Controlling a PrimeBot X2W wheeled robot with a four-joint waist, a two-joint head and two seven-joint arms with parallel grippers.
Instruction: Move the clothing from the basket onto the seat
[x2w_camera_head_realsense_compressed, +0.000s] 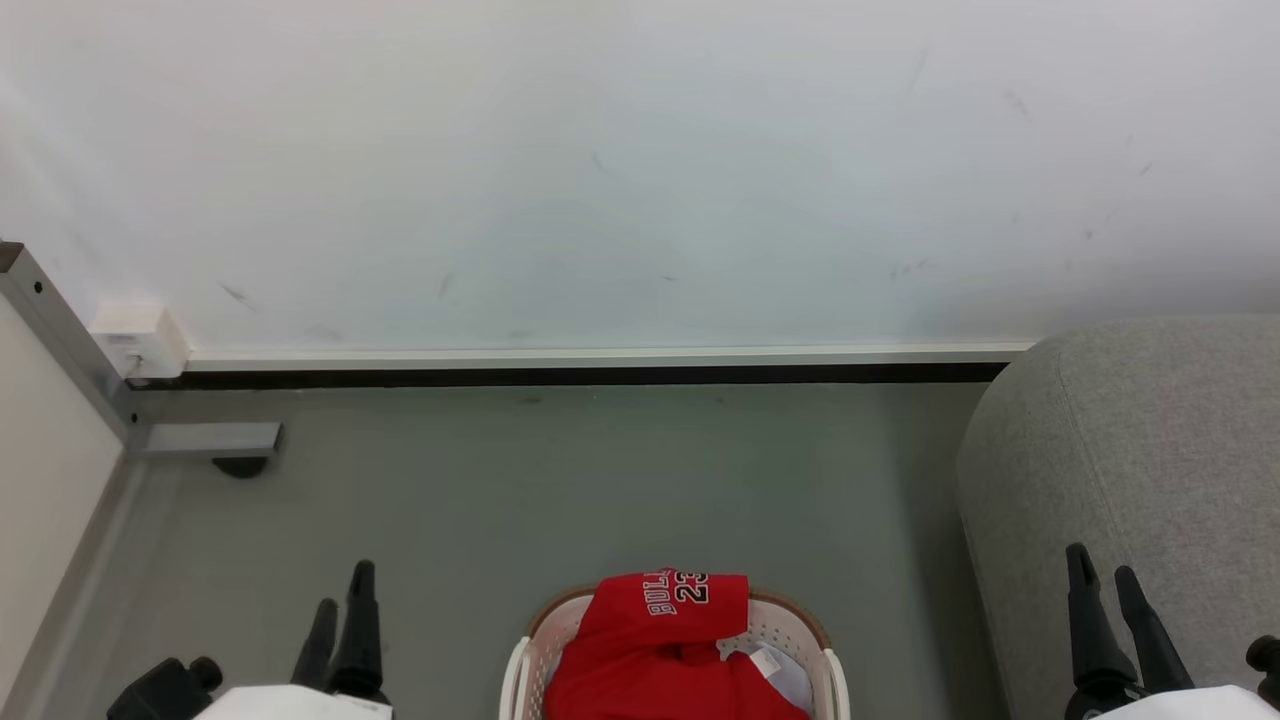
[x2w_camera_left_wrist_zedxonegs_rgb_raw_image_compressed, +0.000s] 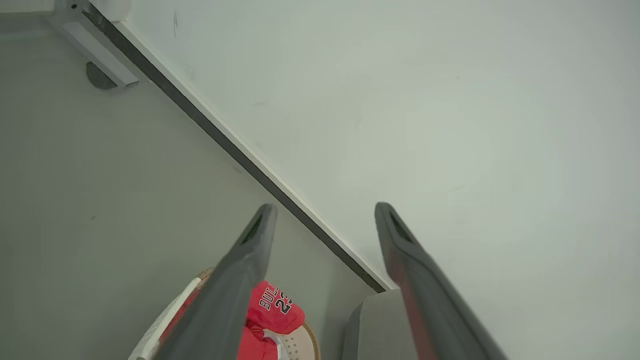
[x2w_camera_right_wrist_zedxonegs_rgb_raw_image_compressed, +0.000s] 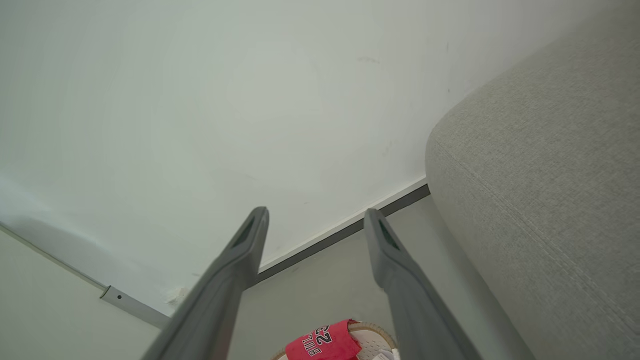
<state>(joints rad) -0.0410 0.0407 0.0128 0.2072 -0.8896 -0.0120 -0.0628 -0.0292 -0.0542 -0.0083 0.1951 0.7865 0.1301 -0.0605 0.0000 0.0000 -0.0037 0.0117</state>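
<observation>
Nearest, the left gripper (x2w_camera_head_realsense_compressed: 343, 590) and right gripper (x2w_camera_head_realsense_compressed: 1100, 562) hang empty, fingers spread. Between them the basket (x2w_camera_head_realsense_compressed: 524, 668) holds the red clothing (x2w_camera_head_realsense_compressed: 650, 655), its top jersey reading "BULL" and "23" sideways. The grey seat (x2w_camera_head_realsense_compressed: 1150, 450) stands to the right, the white wall (x2w_camera_head_realsense_compressed: 640, 150) beyond.

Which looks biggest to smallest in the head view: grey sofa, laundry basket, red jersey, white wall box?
1. grey sofa
2. laundry basket and red jersey: too alike to rank, both cut off
3. white wall box
</observation>
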